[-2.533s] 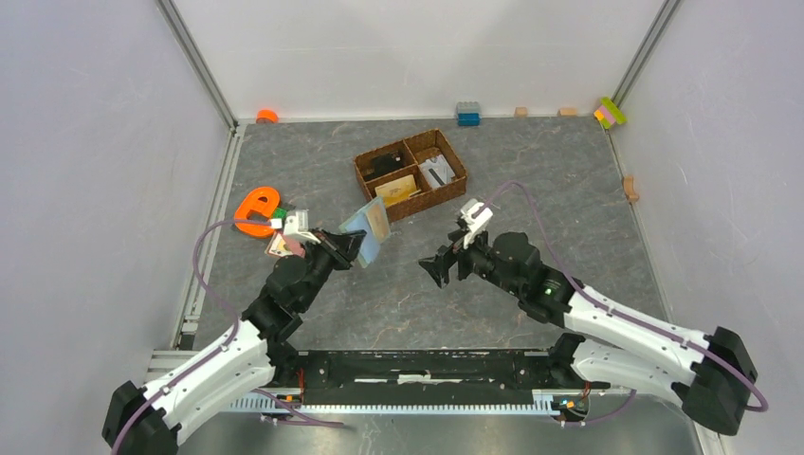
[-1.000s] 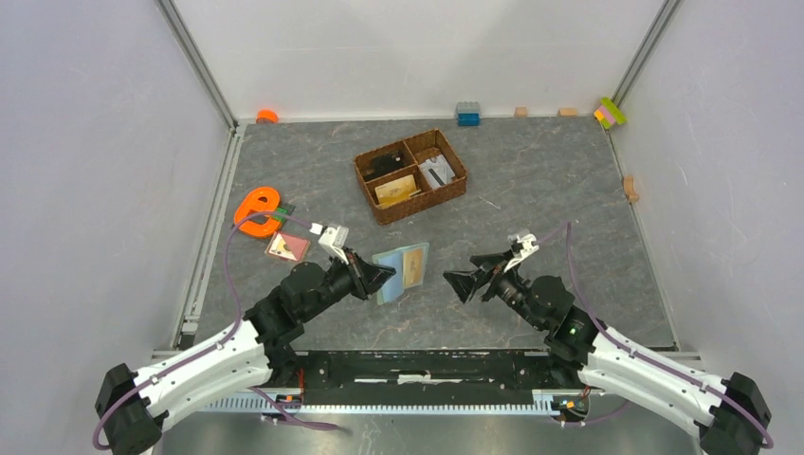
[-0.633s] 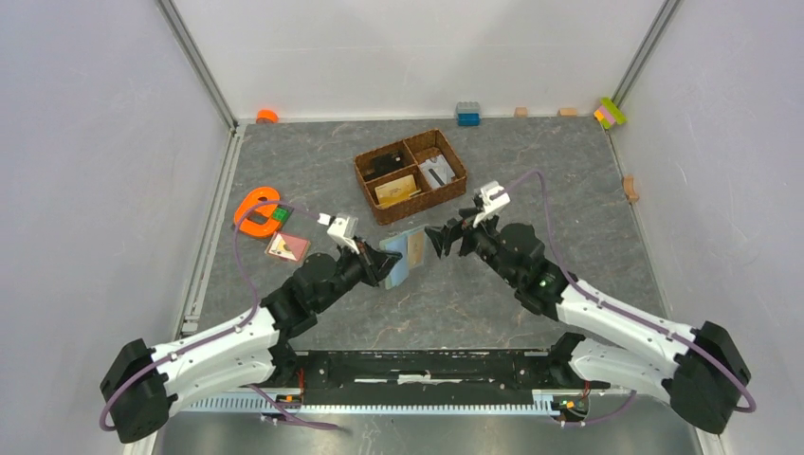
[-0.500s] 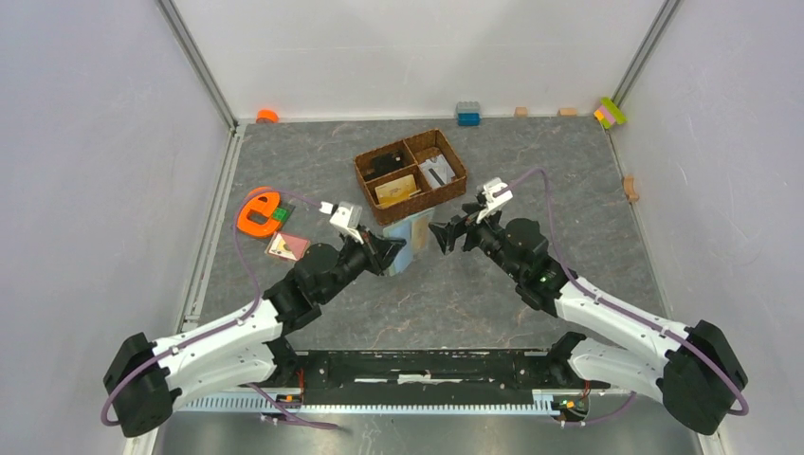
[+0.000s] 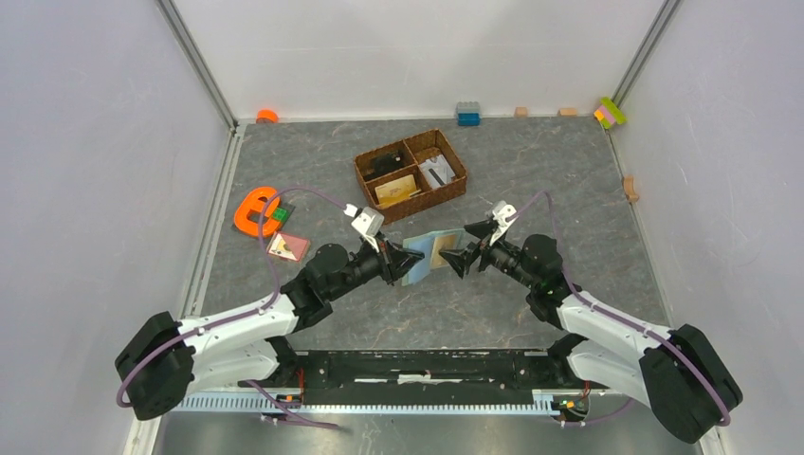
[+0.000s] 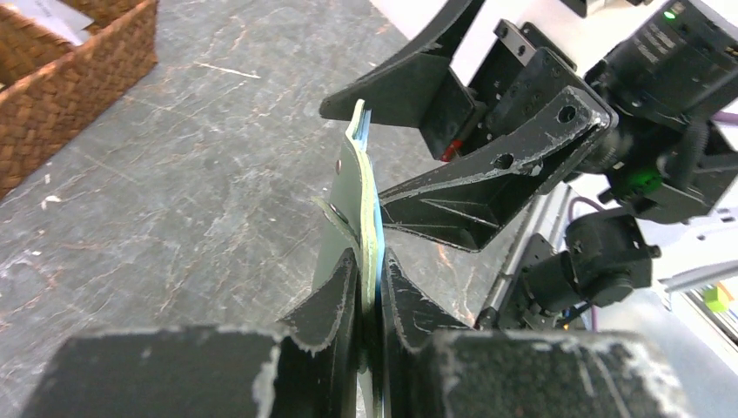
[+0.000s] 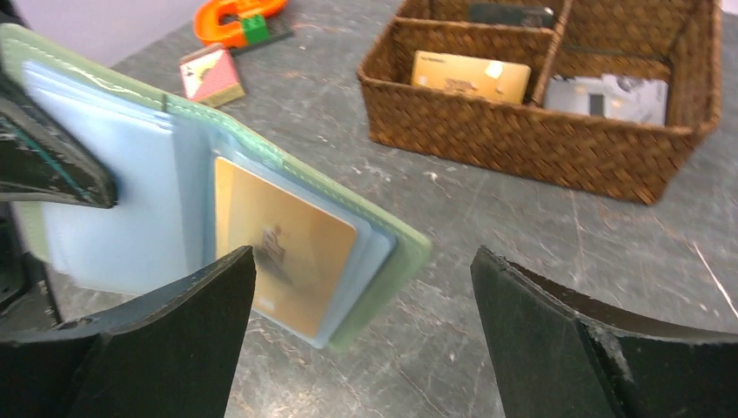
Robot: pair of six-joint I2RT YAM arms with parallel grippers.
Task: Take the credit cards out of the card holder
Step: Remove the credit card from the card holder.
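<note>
Sage-green bifold card holder (image 5: 422,258), pale blue inside, hangs open above the grey table between the two arms. The left gripper (image 6: 370,272) is clenched on one edge of it. The open holder's long axis runs from one gripper to the other, so its free half points straight at the right gripper (image 7: 361,261). That gripper is spread wide and grasps nothing, with one finger on each side of the free half. A tan-orange credit card (image 7: 283,244) sits in a slot on that half, facing the right wrist and nearer the right arm. The blur may hide whether its edge clears the slot. A small pinkish-red box (image 5: 287,247) lies flat on the table, well apart to the left.
</note>
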